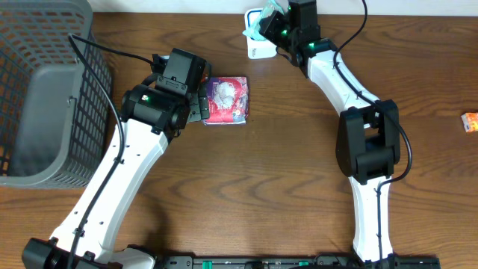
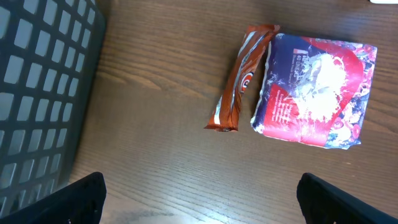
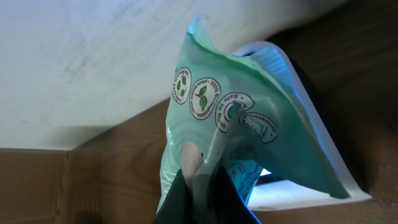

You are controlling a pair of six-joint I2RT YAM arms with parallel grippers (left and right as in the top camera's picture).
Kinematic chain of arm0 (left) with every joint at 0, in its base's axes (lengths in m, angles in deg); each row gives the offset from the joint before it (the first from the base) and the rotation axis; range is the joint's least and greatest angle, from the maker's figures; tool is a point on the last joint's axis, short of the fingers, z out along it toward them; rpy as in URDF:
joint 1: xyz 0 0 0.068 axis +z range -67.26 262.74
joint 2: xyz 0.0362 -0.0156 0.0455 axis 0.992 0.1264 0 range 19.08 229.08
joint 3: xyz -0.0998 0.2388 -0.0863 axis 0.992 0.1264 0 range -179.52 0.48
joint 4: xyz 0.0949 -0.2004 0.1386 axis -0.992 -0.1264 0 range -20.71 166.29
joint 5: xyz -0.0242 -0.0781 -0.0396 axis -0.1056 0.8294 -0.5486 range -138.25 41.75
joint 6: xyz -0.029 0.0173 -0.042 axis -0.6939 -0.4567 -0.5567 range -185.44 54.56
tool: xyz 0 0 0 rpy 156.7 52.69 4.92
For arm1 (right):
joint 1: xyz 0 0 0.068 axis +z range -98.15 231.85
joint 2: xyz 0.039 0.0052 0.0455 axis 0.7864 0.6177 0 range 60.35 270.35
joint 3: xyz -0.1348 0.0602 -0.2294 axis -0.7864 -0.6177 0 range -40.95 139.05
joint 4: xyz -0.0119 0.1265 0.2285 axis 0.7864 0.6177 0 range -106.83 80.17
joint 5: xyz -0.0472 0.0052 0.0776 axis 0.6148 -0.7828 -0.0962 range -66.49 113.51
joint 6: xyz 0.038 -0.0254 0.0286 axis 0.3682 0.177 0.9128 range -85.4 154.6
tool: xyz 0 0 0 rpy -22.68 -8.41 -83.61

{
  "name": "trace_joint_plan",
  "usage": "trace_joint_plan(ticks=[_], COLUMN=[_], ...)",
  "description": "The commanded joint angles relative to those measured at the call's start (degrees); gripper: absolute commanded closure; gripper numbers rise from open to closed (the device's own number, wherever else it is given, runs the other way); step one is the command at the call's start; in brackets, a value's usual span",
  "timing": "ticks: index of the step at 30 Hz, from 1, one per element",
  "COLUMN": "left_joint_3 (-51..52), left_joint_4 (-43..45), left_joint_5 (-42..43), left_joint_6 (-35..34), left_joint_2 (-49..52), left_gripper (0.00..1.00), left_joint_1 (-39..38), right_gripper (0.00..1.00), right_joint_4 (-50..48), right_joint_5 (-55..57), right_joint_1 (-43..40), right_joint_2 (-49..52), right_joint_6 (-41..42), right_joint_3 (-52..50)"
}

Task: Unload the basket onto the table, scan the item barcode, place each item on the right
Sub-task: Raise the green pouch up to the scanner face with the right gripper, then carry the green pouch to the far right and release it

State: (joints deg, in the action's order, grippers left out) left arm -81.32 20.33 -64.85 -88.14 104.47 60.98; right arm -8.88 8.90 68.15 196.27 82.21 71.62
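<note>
Right hand: the right gripper (image 3: 208,190) sits closest to the lens, its dark fingers closed and pinching an edge of the green packet (image 3: 249,124).
Item held: a soft, pale green pouch with round printed seals on it. It hangs off the table, and no barcode shows on the face turned to the wrist camera.
Just beyond it: a white device (image 3: 323,149) with a bluish glow along its edge lies directly behind the pouch. I take it to be the scanner.
Where that is: at the far edge of the table (image 1: 299,149), right of centre.
Left hand: the left gripper (image 2: 202,202) is spread wide, holds nothing and hovers over bare wood.
Ahead of it: a red-and-blue packet (image 2: 317,90) lies flat, with a brown snack bar (image 2: 242,78) touching its left side.
Further out: a grey basket (image 1: 37,90) stands at the far left, and a small orange item (image 1: 470,122) lies alone at the right edge.
Step in hand: presenting the green packet to the device, as I read it. The other packets wait untouched.
Next move calls for: turning or tilting the pouch so its barcode side faces the device's window, with the film held taut.
Risk: the limp film may fold over the code.
</note>
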Motion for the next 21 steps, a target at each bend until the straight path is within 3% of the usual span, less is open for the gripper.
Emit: trace_joint_plan(ticks=[1,7,21], left_joint_3=[-0.7,-0.7,-0.7], left_joint_4=[-0.17,-0.17,-0.17], left_joint_5=[-0.15,-0.15,-0.15], left_joint_6=[-0.13,-0.13,-0.13], left_joint_2=[0.02,0.02,0.02], left_gripper=[0.02,0.02,0.02], left_joint_1=[0.2,0.2,0.2], right_gripper=[0.99,0.99,0.99], right_joint_4=[0.31,6.69,35.45], right_joint_5=[-0.55,-0.76,1.44], right_joint_1=[0.02,-4.09,-27.41], right_joint_2=[-0.15,-1.68,-8.48], right_joint_6=[0.09,-0.59,-16.96], right_joint_3=[1.86,4.13,5.44])
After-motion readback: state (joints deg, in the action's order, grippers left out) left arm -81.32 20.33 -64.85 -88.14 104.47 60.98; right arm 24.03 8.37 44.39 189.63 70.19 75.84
